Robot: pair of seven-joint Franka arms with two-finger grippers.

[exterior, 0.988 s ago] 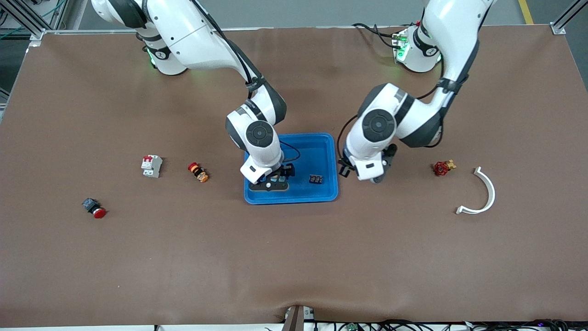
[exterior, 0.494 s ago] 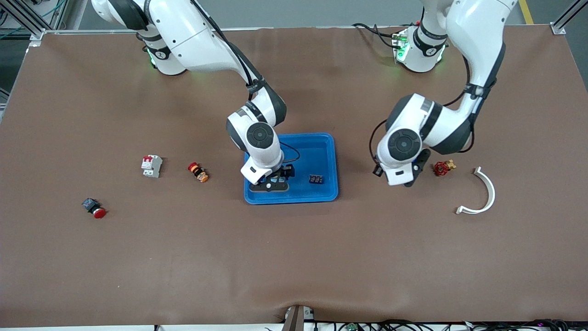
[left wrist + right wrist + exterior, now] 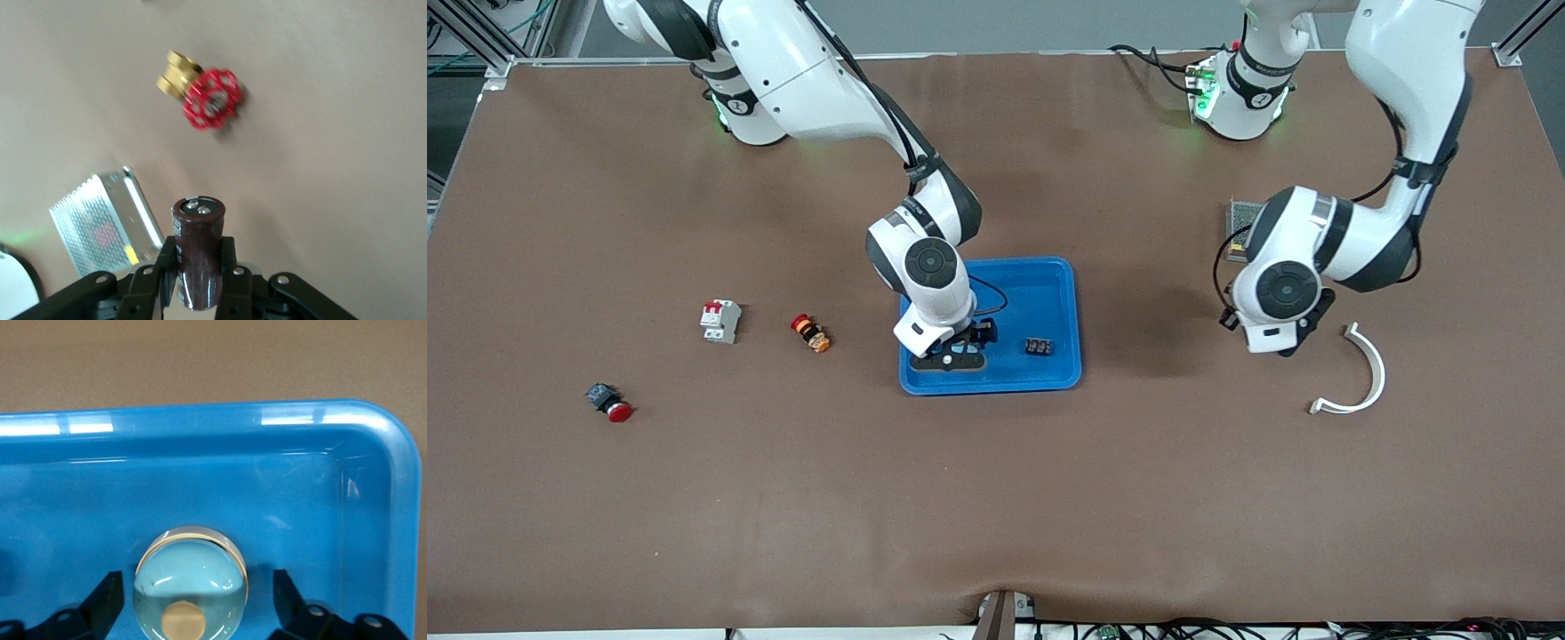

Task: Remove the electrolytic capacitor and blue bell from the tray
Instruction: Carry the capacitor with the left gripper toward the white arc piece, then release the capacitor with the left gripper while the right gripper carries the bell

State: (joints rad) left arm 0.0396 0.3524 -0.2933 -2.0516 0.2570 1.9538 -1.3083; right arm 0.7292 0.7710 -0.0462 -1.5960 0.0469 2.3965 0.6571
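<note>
so the right gripper [image 3: 193, 613] sits low inside the tray [image 3: 1060, 293] with the blue bell [image 3: 190, 581] dead centre between its wide-open fingers, not pinched yet, while the left gripper [image 3: 198, 280] hangs over bare table clamped on the electrolytic capacitor [image 3: 199, 250].

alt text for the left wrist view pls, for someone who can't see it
The left tool grips a dark brown capacitor with two metal terminals on its end, held over the brown table. On the table lie a red-handled brass valve and a perforated metal box.
</note>
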